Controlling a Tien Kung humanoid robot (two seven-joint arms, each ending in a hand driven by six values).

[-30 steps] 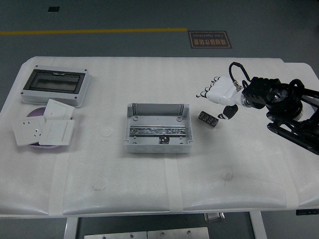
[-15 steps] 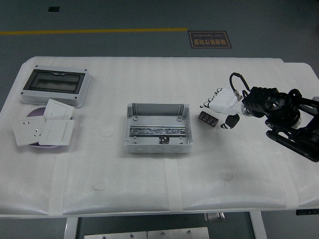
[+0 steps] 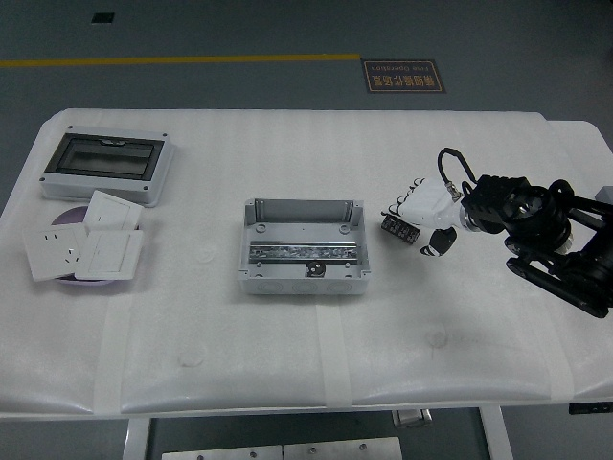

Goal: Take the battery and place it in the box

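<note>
The right hand (image 3: 414,206) hovers over the small dark battery (image 3: 399,228) on the worktop (image 3: 287,335), fingers spread, holding nothing. A glancing touch could knock it away from the grey box (image 3: 305,246) nearby.

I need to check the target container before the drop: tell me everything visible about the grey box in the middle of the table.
The grey box sits flat mid-table, open side up, with no lid on it. It looks like moulded plastic: a rectangular shell with a taller back wall, screw posts in the corners and round knock-out marks along the front wall. A metal rail runs across its floor, with a small dark part at the rail's middle. Nothing touches it from outside; the small black battery lies apart to its right, under the right hand.
</note>
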